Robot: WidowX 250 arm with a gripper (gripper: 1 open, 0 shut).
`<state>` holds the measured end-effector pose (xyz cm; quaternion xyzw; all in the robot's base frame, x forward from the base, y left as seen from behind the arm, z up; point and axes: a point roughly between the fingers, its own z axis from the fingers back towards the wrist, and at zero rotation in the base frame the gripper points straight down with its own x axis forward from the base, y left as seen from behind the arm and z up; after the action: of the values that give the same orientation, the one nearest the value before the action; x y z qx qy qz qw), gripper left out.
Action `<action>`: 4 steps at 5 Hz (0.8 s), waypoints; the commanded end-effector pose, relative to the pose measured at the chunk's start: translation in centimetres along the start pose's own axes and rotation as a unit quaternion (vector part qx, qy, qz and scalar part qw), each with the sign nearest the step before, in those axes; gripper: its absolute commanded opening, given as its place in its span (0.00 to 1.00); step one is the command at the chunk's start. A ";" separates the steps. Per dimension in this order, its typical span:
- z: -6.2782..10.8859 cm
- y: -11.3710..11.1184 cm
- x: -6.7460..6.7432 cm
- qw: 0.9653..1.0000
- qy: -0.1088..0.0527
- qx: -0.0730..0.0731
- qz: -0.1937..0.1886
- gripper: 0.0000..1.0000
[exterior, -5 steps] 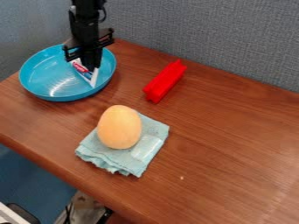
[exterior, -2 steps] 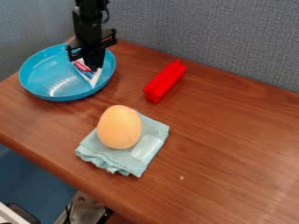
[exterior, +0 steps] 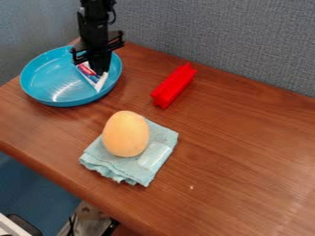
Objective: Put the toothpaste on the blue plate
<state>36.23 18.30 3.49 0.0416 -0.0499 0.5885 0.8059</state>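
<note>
The blue plate (exterior: 55, 81) sits at the table's far left corner. Over its right side my black gripper (exterior: 90, 68) points straight down, shut on the toothpaste (exterior: 91, 76), a small white tube with red and blue print. The tube's lower end reaches down to the plate's inner surface near the right rim. Its upper end is hidden between the fingers.
A red rectangular block (exterior: 174, 85) lies to the right of the plate. Nearer the front, an orange egg-shaped object (exterior: 124, 134) rests on a pale blue-green folded cloth (exterior: 133, 155). The brown table's front edge (exterior: 74, 189) runs diagonally below the cloth.
</note>
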 end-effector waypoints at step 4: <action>1.4 -0.3 0.6 1.000 -0.005 -0.013 -0.018 0.00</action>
<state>36.37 18.17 3.53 0.0383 -0.0425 0.5740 0.8169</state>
